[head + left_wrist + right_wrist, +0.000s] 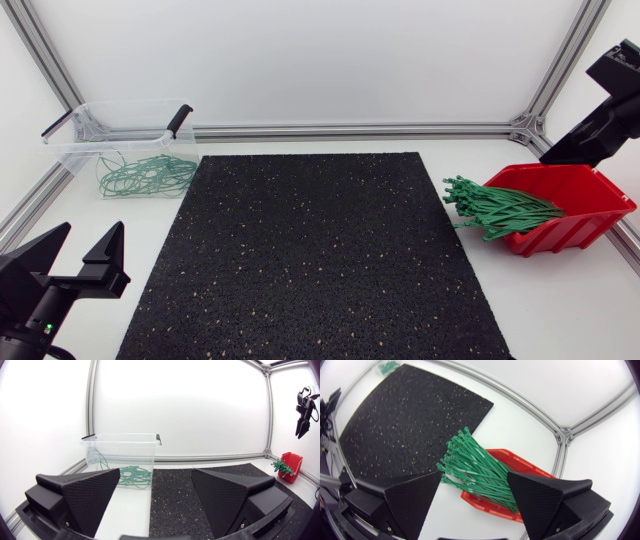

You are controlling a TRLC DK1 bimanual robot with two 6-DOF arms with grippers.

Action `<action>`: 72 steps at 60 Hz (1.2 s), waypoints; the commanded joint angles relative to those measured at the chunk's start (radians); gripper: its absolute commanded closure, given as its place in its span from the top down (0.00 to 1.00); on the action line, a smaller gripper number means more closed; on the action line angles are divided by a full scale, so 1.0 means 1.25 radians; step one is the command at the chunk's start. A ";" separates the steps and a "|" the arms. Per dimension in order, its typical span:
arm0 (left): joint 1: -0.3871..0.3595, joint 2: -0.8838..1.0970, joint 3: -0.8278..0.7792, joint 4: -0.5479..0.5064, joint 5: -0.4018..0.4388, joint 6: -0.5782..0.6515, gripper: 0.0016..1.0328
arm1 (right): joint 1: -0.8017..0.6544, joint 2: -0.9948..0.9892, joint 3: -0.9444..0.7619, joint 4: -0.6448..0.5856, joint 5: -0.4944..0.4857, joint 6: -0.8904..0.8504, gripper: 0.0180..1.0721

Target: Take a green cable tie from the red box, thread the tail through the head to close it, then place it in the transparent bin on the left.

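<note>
The left gripper (92, 228) hovers low over the near left corner of the white worktop (560, 300), its two black wedge fingers spread wide with nothing between them. It sits just off the left edge of a black speckled mat (310, 260) that covers the middle of the worktop.

Across the mat, on the right side, a red box (570, 235) stands tilted with its open front facing the mat. A thick bundle of green cable ties (500, 208) spills out of that front, lying roughly flat and side by side, their ends fanned out just beside the mat's right edge. None of them is held by either arm.

The right gripper (474, 476) hangs in the air above the red box, well clear of it, pointing down at the bundle. Its fingers are also spread apart and empty, and in the right wrist view the ties and the box's rim show in the gap between them.

At the far left corner stands the transparent bin (70, 150), open at the top with black clip handles at both ends, just beside the mat's far left corner. On its floor lies a loose tangle of green looped ties (145, 175), gathered toward the side nearest the mat.
</note>
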 commanded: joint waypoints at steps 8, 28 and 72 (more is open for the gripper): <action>0.005 -0.007 -0.030 -0.018 -0.006 -0.013 0.96 | 0.035 0.059 0.029 -0.095 0.068 -0.208 0.92; 0.005 -0.008 -0.030 -0.019 -0.006 -0.013 0.96 | 0.081 0.081 -0.006 -0.126 0.172 -0.456 0.89; 0.005 -0.008 -0.030 -0.019 -0.006 -0.013 0.96 | 0.105 0.081 -0.290 0.118 0.215 -0.580 0.75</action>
